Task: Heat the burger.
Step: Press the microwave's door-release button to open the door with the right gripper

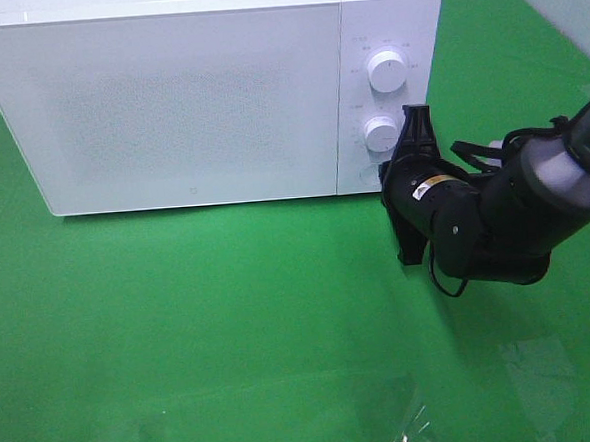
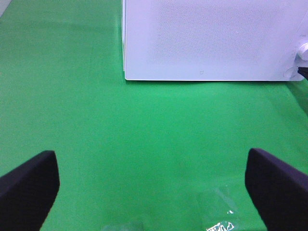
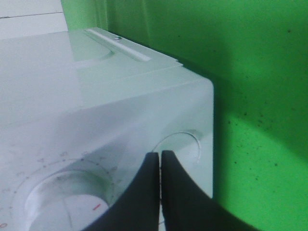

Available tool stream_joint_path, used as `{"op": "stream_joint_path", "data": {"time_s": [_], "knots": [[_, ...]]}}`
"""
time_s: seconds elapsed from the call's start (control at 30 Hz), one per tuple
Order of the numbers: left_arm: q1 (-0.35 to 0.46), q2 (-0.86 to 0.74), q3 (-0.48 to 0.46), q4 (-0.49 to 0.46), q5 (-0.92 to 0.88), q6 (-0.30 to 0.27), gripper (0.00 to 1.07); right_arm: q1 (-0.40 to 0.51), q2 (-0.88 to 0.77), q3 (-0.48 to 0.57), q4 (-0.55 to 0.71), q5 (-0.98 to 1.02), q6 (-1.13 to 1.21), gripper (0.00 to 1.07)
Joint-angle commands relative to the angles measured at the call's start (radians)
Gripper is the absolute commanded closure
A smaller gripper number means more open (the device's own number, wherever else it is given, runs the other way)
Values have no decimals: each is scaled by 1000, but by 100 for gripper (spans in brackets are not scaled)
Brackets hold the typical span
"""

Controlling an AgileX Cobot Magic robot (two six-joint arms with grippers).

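Note:
The burger is out of view. A white microwave [image 1: 167,99] stands at the back of the green table with its door closed. My right gripper [image 1: 416,115] is shut with nothing in it. Its tips rest against the control panel just below the lower knob [image 1: 380,134]. In the right wrist view the closed fingertips [image 3: 160,154] sit between that knob [image 3: 62,204] and a round recessed button [image 3: 180,143]. My left gripper [image 2: 154,192] is wide open and empty, well above the cloth in front of the microwave [image 2: 207,38]. It does not show in the exterior high view.
An upper knob [image 1: 386,70] sits above the lower one on the panel. Green cloth [image 1: 230,305] covers the table. Crinkled clear film [image 1: 418,429] lies near the front edge, also visible as film [image 2: 219,211] by the left gripper.

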Motion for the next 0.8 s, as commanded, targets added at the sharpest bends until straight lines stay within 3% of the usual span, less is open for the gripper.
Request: {"op": "stream_joint_path", "data": {"time_s": [0.03, 0.8], "knots": [[2, -15, 4, -10, -6, -1, 10, -10, -3, -23, -31, 24, -14, 107], [2, -15, 4, -10, -6, -1, 10, -12, 52, -52, -38, -61, 32, 107]]}}
